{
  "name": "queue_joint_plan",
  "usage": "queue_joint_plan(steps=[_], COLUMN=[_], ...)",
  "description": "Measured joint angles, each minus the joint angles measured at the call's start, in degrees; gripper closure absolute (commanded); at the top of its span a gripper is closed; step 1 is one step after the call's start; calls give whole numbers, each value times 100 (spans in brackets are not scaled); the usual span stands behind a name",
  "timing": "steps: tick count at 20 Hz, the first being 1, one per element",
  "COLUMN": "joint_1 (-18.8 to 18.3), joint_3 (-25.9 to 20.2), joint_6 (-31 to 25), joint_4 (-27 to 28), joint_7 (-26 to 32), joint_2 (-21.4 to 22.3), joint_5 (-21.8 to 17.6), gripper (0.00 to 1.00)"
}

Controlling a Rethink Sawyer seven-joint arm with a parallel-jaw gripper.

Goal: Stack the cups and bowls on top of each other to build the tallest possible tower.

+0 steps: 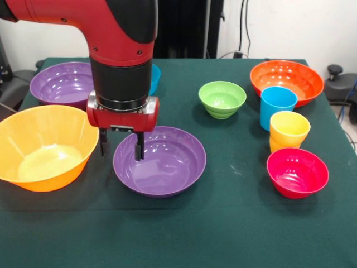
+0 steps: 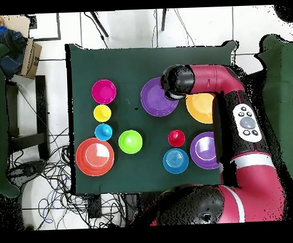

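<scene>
Your purple bowl (image 1: 160, 161) sat at lower centre of the front view, beside the yellow-orange bowl (image 1: 44, 146). It looked light, stiff and glossy, so likely slippery; its thin rim seemed the only place to pinch. Your gripper (image 1: 121, 144) was parted fully, straddling that bowl's left rim, one finger inside, one outside, clamping nothing yet.

My arm (image 2: 232, 111) runs up the right side, wrist over the purple bowl (image 2: 155, 97) at center; yellow-orange bowl (image 2: 200, 108) just right of it. Left column: pink bowl (image 2: 104, 91), yellow cup (image 2: 102, 113), blue cup (image 2: 103, 132), orange bowl (image 2: 95, 157). Lower middle: green bowl (image 2: 130, 142), red cup (image 2: 176, 138), blue bowl (image 2: 175, 161), second purple bowl (image 2: 204, 150).
</scene>
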State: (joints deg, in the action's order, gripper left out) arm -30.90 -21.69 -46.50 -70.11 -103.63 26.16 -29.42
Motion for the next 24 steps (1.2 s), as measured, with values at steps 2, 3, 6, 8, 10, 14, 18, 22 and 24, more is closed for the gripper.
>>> queue_joint_plan(steps=[2,3,6,8,10,14,18,22,24], joint_1=[17,19,19,19,19,19,19,19,22], joint_3=[0,1,2,3,3,3,7,16,23], joint_6=[0,-1,-1,-1,-1,-1,-1,-1,-1], joint_4=[-1,-3,-3,-4,-4,-7,-7,-10,-11], joint_7=[0,0,0,0,0,0,0,0,0], joint_2=[22,38,62,83,99,123,123,123,123], joint_5=[0,0,0,0,0,0,1,0,1], gripper=[0,0,0,0,0,0,0,0,0])
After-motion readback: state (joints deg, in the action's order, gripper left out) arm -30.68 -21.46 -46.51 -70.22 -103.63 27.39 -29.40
